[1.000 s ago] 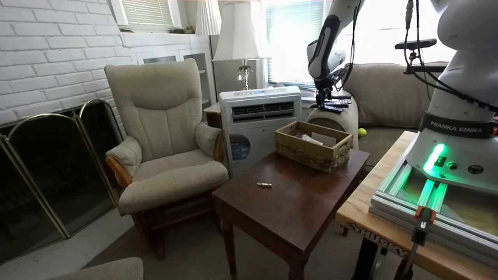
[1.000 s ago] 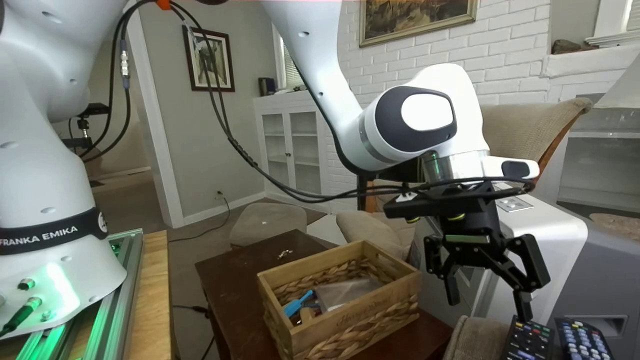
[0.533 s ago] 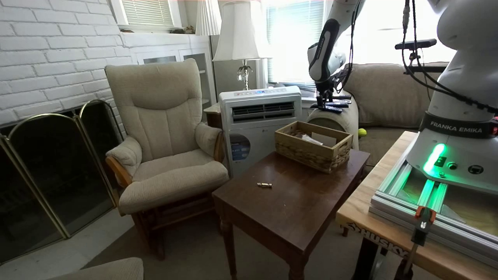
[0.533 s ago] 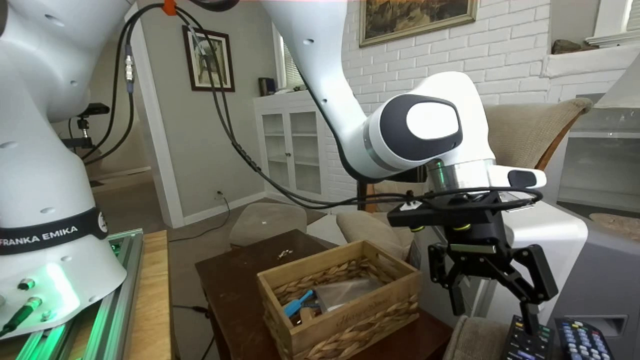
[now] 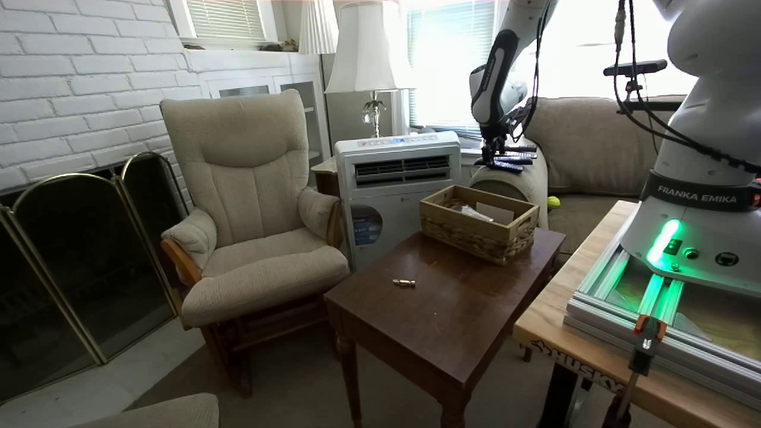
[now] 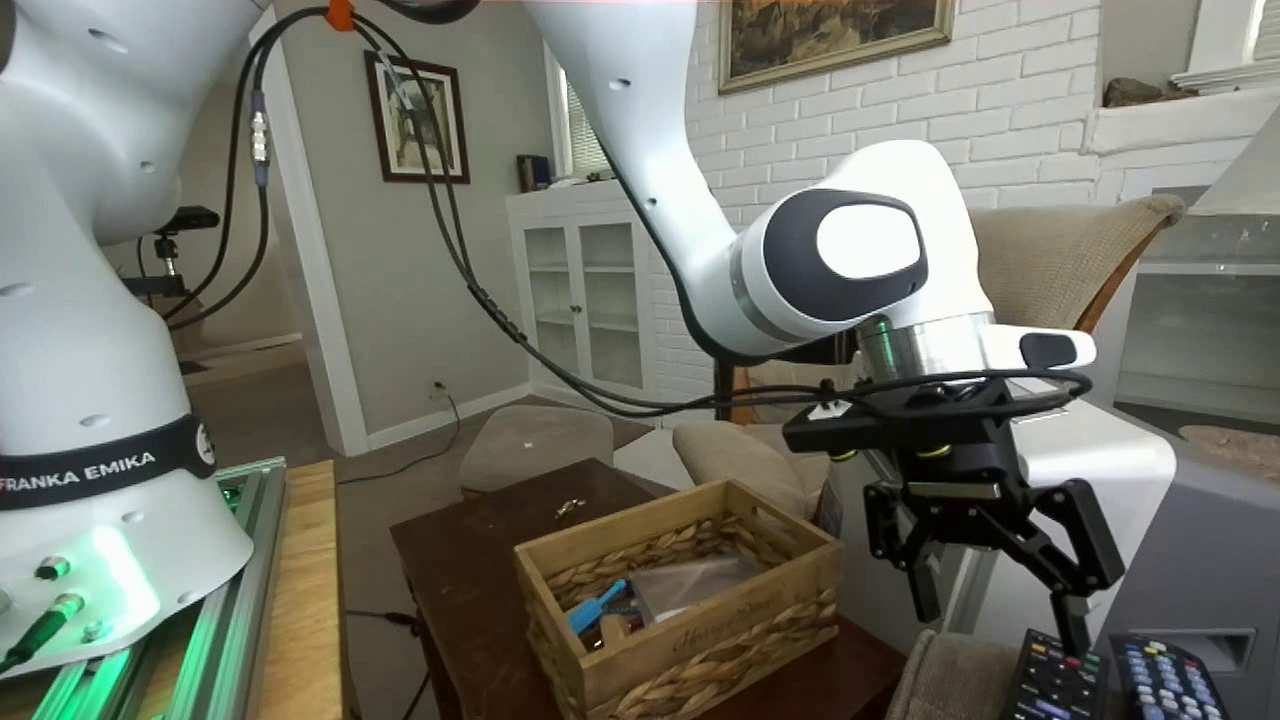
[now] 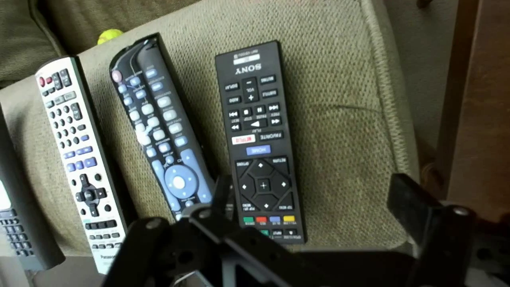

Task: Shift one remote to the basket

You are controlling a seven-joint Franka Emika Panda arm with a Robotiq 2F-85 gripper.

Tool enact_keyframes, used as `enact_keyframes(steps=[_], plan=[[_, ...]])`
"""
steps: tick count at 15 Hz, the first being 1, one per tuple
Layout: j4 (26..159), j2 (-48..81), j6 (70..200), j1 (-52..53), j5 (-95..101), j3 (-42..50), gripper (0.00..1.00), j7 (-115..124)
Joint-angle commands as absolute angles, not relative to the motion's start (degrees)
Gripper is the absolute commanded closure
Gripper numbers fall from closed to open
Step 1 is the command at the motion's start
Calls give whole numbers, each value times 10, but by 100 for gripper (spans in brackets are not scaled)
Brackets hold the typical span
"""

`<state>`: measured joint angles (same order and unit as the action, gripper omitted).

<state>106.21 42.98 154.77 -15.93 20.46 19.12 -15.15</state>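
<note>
Wrist view: our black two-fingered gripper point(image 7: 310, 189) is spread; the flat black plastic Sony remote point(image 7: 261, 149), at its ten-thirty, seems light, stiff; we'd pinch its long sides.

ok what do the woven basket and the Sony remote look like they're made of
The woven basket: likely smooth wood around the top, with flat, straight boards, and braided plant fibre below, showing thick twisted strands. The Sony remote: probably hard plastic, matte black, judging by its dull, crisp-edged face.
</note>
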Motion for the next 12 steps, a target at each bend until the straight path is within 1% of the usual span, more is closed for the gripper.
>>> enact_keyframes(steps=[1,6,11,12], plan=[[1032,456,1571,-182,209,180,0,-173],[997,489,1560,-203,204,170,0,-197],[963,511,1557,-243,192,137,0,-237],[960,511,1557,-247,191,133,25,-242]])
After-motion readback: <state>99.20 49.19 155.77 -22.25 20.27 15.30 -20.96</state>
